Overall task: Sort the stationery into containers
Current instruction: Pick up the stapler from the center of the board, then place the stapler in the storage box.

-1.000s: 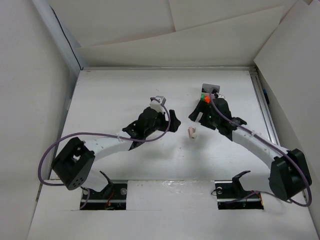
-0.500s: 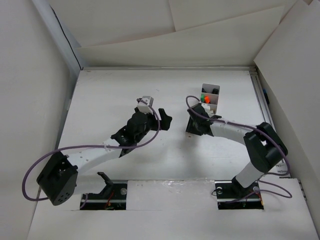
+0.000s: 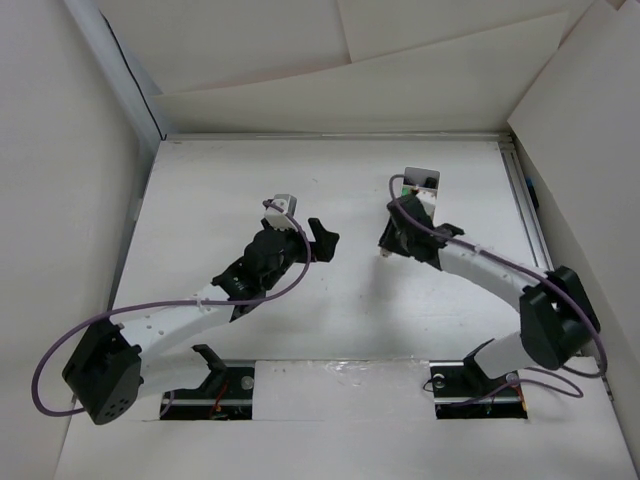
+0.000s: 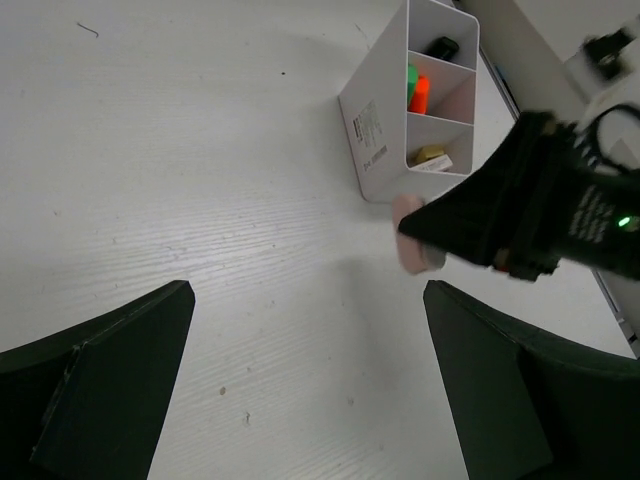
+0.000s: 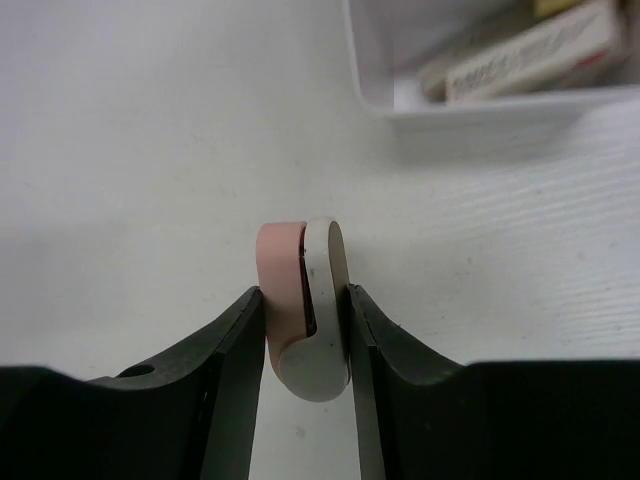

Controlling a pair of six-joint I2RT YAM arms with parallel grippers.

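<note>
The white table (image 3: pixel 200 200) carries everything, walled in by pale boards on three sides. The left arm (image 3: pixel 170 325) reaches from its base toward the middle of the table. The right arm (image 3: pixel 490 270) bends in from the right so that the two wrists face each other across a bare strip.

A white rectangular container (image 4: pixel 385 130) stands on the far right part of the table. Thin walls split it into three compartments in a row.

The left gripper (image 4: pixel 305 295) hangs over bare table with its fingers spread wide and nothing between them.

The right gripper (image 5: pixel 305 300) sits just beside the near end of the container, its fingers pressed against both sides of a small pink and white eraser (image 5: pixel 300 320). The pink half lies on the left and the white rounded half on the right in the wrist view. Whether the eraser touches the table cannot be told.

Inside the container, the middle compartment holds an orange marker end (image 4: pixel 420 95) with a green piece (image 4: pixel 411 76) beside it. The far compartment holds a black item (image 4: pixel 441 47), and the near one a beige block (image 4: pixel 430 156).
</note>
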